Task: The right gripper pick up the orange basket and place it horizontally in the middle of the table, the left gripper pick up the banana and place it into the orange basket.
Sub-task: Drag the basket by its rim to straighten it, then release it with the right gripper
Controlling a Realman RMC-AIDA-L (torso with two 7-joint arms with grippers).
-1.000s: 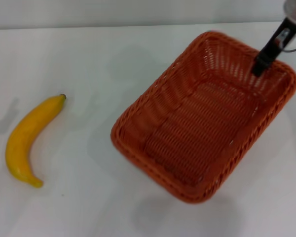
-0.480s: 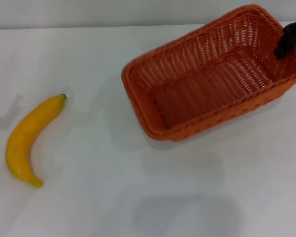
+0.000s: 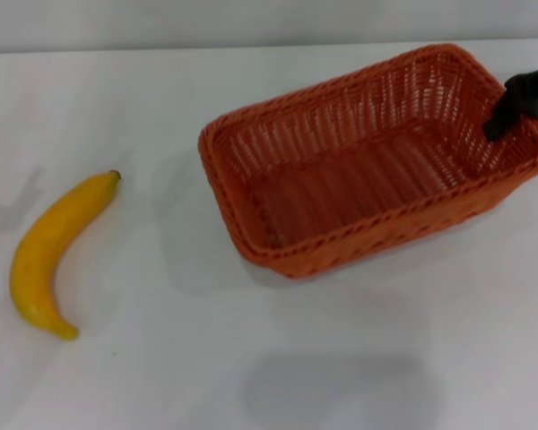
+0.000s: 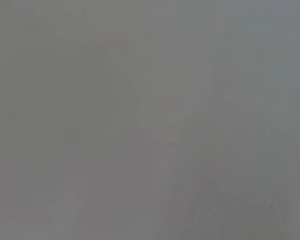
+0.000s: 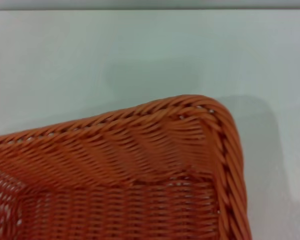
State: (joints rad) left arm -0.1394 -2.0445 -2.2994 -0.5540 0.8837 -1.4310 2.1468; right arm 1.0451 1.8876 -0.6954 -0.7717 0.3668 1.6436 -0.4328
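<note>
Head view: orange basket [image 3: 341,193] empty.

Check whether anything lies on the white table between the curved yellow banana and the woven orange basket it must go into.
Nothing visible does. Only bare white tabletop lies between the curved yellow banana and the woven orange basket, whose inside looks empty; the right pincer is at its far right end.

Burnt-orange woven basket [image 3: 359,170], yellow banana [image 3: 54,251], white table [image 3: 161,358], black right pincer [image 3: 511,103].
</note>
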